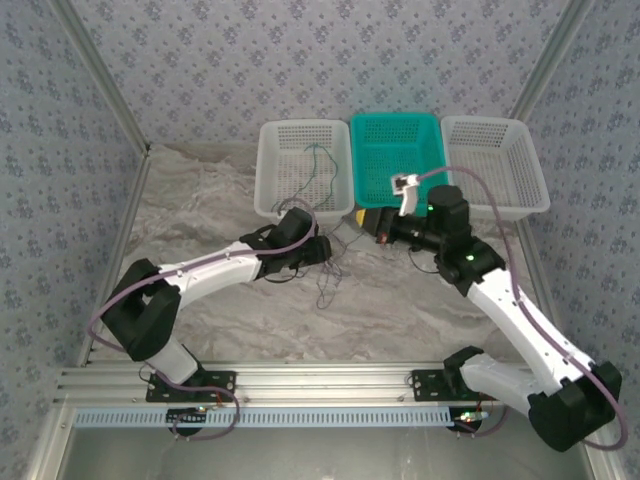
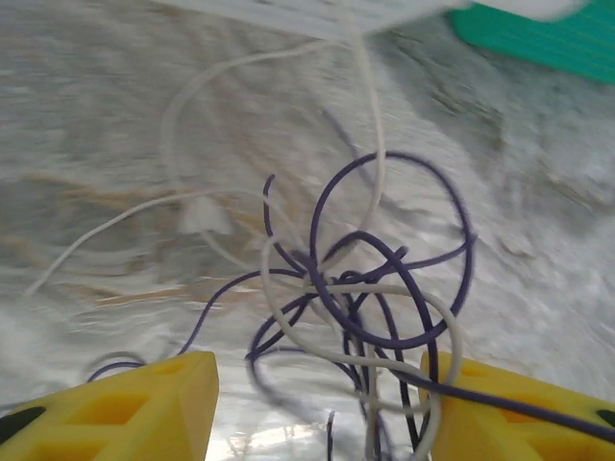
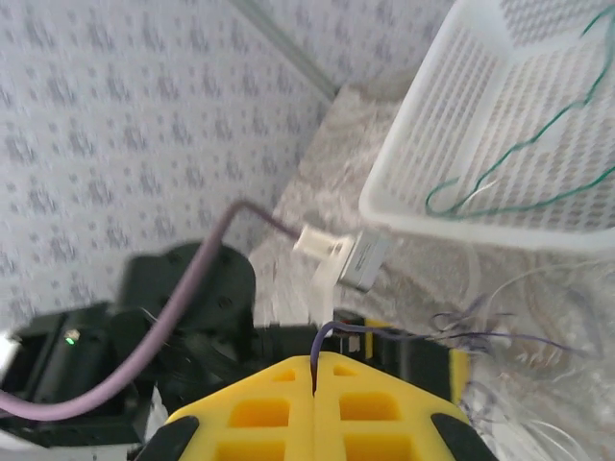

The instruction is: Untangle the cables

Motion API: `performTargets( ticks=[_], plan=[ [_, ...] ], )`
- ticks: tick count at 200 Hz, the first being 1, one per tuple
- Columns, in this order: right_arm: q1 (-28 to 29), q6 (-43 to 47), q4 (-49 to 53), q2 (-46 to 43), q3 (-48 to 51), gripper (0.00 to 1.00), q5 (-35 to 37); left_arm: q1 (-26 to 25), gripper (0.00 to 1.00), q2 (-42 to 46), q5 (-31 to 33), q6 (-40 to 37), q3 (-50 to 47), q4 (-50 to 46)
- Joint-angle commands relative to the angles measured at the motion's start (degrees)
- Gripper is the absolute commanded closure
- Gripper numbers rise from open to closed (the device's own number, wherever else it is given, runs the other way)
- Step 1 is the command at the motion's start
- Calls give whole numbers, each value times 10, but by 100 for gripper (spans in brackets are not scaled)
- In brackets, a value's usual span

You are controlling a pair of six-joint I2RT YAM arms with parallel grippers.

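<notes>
Cables (image 2: 370, 288), purple and whitish, hang knotted above the table (image 2: 96, 115), between the parted jaws of the left gripper (image 2: 317, 403). The right gripper (image 3: 315, 370) is pinched tight on one purple strand (image 3: 323, 336). Thin, limp and light, they look prone to snag; a free end seems the best hold.

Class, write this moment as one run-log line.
left gripper: open over wire tangle | right gripper: shut on purple wire | green wire: in white basket
</notes>
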State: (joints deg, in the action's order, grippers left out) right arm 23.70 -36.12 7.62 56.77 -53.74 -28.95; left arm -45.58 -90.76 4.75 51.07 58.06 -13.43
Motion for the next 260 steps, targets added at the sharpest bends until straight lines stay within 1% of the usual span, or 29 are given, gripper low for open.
performTargets(
  ticks=[1, 21, 35, 53, 68, 81, 93, 104, 110, 118, 138, 163, 174, 197, 218, 233, 241, 248, 253, 260],
  plan=[
    [-62, -60, -32, -59, 6, 100, 8, 8, 42, 14, 76, 45, -23, -75],
    [-129, -84, -24, -97, 17, 100, 15, 14, 42, 31, 98, 60, -50, -88],
    [-158, -92, -17, -113, 25, 100, 17, 18, 42, 47, 103, 65, -68, -87],
    [-164, -92, -22, -112, 35, 100, 2, 22, 40, 70, 102, 55, -76, -85],
    [-160, -93, -37, -95, 41, 100, -37, 21, 36, 96, 90, 15, -70, -79],
    [-143, -81, -42, -72, 37, 100, -72, 20, 31, 129, 72, -40, -62, -63],
    [-118, -53, -30, -51, 24, 100, -97, 14, 26, 166, 35, -115, -61, -23],
    [-84, -15, -10, -34, 6, 100, -102, 6, 20, 199, 5, -173, -65, 13],
    [-64, -5, 7, -26, -3, 100, -100, 4, 18, 213, -8, -202, -65, 27],
    [-40, 34, 20, -16, -14, 100, -95, 1, 17, 227, -24, -234, -60, 34],
    [0, 55, 22, 8, -26, 100, -96, -9, 15, 239, -64, -290, -41, 30],
    [17, 54, 5, 30, -24, 100, -109, -29, 15, 228, -125, -323, -33, 72],
    [22, 54, 2, 36, -24, 100, -112, -34, 15, 214, -119, -328, -30, 83],
    [26, 53, 4, 36, -26, 100, -113, -35, 14, 178, -39, -339, -24, 76],
    [25, 54, 13, 30, -28, 100, -111, -34, 14, 165, -38, -350, -46, 116],
    [27, 50, 9, 27, -24, 100, -116, -34, 17, 154, -12, -348, -53, 130],
    [27, 50, 9, 27, -24, 100, -116, -34, 22, 146, 26, -342, -50, 123],
    [25, 51, 11, 26, -23, 100, -114, -35, 31, 141, 71, -329, -44, 110],
    [25, 53, 15, 26, -22, 100, -110, -34, 39, 138, 105, -315, -39, 98],
    [24, 56, 22, 26, -22, 100, -101, -35, 57, 136, 162, -290, -29, 79]
  ],
)
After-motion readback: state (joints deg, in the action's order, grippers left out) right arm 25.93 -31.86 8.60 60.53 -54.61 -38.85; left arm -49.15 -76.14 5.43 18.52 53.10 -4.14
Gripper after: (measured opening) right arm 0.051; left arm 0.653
